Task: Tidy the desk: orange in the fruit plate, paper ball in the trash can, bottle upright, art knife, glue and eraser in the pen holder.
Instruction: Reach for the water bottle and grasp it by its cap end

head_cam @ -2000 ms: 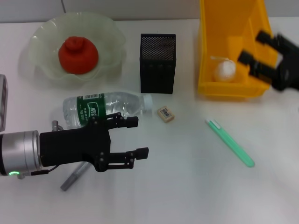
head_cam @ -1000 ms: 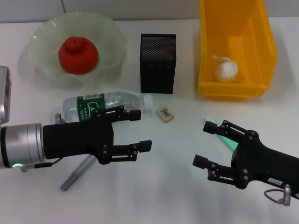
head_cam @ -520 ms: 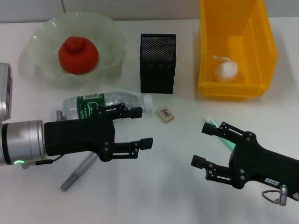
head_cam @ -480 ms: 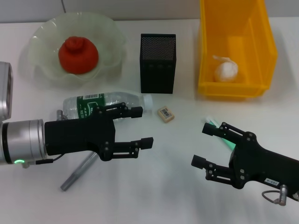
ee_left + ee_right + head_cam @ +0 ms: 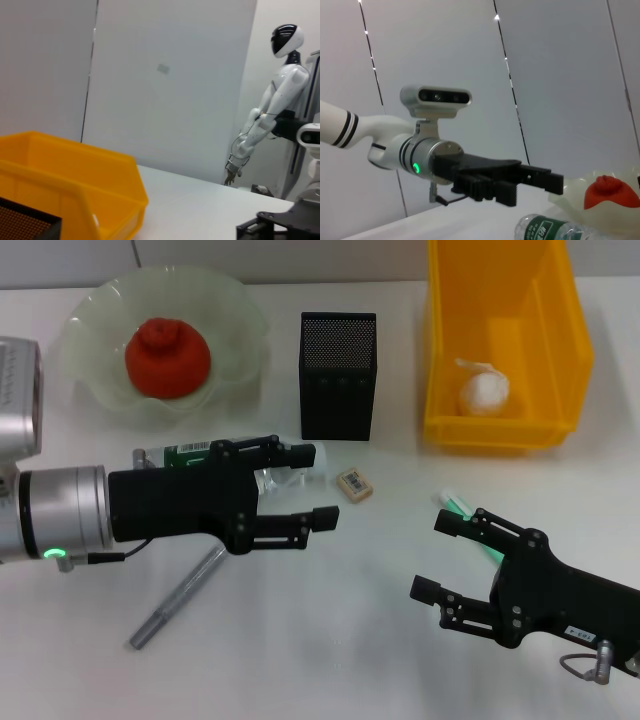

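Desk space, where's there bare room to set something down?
Bare desk lies between the left hand and right hand, near the front edge. Another patch lies between pen holder and yellow bin. Crowded around bottle, eraser and gray pen.

Yellow trash can (image 5: 545, 410), red-orange orange (image 5: 166, 358), green-labelled bottle (image 5: 185, 455).

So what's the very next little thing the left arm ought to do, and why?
Probably lower the open left tool around the bottle and close on it. The bottle lies on its side just under that tool, the orange is already in the fruit plate and the paper ball in the trash can.
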`<state>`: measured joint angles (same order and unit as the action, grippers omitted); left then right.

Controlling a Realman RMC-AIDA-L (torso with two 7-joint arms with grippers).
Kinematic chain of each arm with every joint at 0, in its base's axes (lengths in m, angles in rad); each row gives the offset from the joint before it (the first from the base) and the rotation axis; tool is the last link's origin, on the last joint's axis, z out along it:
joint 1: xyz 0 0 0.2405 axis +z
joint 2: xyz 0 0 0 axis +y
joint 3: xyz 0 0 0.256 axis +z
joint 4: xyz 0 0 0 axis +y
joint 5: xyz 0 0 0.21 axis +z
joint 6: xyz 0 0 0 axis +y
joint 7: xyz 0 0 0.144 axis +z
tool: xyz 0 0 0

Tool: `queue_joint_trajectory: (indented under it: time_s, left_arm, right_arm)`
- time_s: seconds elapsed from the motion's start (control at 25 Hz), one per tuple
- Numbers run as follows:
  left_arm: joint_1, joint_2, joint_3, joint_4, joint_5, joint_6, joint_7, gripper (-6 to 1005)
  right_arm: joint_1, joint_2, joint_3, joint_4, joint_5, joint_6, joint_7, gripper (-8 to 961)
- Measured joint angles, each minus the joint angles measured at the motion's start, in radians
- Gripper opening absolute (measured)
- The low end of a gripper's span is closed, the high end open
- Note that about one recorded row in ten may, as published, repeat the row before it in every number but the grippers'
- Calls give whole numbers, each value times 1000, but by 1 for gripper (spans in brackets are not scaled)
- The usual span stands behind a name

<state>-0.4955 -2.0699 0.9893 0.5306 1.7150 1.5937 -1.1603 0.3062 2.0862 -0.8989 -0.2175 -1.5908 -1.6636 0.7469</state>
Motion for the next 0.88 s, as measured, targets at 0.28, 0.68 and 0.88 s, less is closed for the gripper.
queue_joint_trajectory:
  time_s: [0.28,0.68,0.88]
  left_arm:
    - [-22,1,54,254,80,-79,-299,799]
    - [-162,-3,233,611,486,-139,-829,799]
    - [-241,-9,421,622,687,-196,-971,798]
  right_arm:
    - [9,-1,0,9,0,16,0,818]
    - [17,1,1,25,5,25,0,817]
    - [26,1,2,37,4,26,0,817]
